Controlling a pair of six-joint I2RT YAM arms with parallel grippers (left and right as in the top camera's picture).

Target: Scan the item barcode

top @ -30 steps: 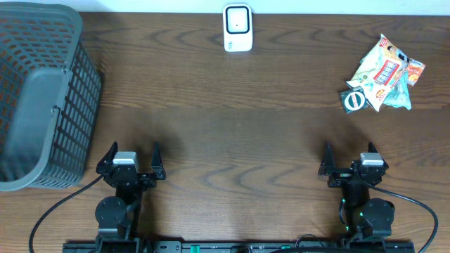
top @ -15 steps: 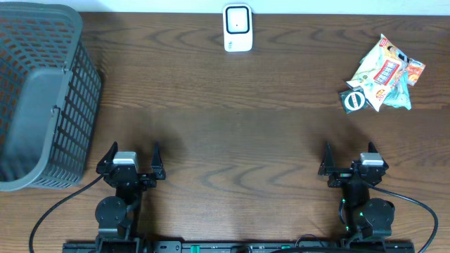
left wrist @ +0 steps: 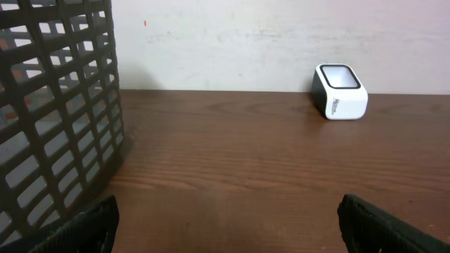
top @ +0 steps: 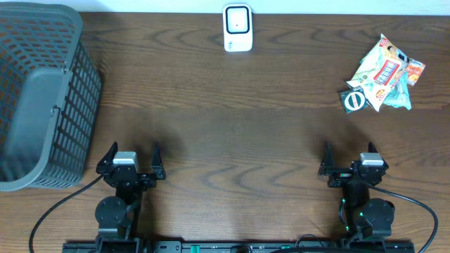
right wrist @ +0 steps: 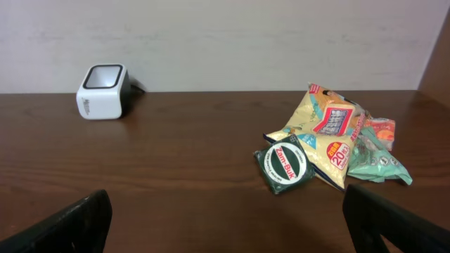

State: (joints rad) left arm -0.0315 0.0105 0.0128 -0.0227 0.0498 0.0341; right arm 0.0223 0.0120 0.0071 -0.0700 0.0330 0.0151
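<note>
Both grippers seen parked at near table edge, well short of scanner; left gripper [top: 131, 163] and right gripper [top: 349, 160] spread wide, nothing held; packets [top: 384, 74] piled far right of scanner [top: 238, 28], overlapping; risk judged: crinkly foil slipped or two snagged at once, barcode crumpled or glared; small dark square pack [right wrist: 284, 167] flat; scanner boxy, white, glossy, at far edge; basket [top: 42, 98] grey plastic lattice, far left of scanner; table [top: 232, 119] dark wood grain.

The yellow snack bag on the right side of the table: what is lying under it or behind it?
The yellow snack bag overlaps a dark green packet in front and a pale green packet beside it. Whatever lies fully beneath stays hidden.
</note>
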